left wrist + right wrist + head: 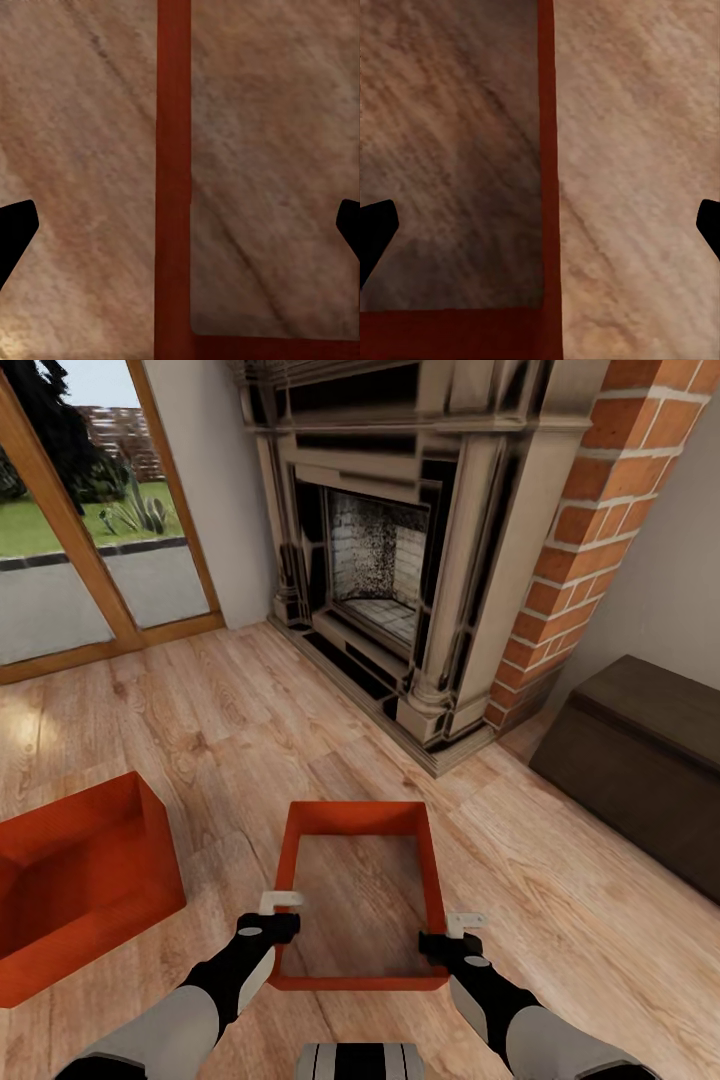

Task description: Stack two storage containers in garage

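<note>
Two orange-red storage containers stand on the living room's light wood planks. One container (pixel 358 819) lies straight ahead between my arms, and the other container (pixel 80 860) sits at the left. My left gripper (pixel 281 906) hovers over the near container's left wall (pixel 173 180), open, with a finger (pixel 15 229) on either side of it. Above the right wall (pixel 547 150), my right gripper (pixel 462 926) is open and straddles it the same way. Neither gripper holds anything. The garage is out of view.
A cream-and-black fireplace (pixel 400 560) stands ahead, with a brick column (pixel 590 530) to its right. At the right is a dark brown wooden chest (pixel 640 760). Wood-framed glass doors (pixel 80 540) fill the back left. Plank floor (pixel 250 710) stretches between.
</note>
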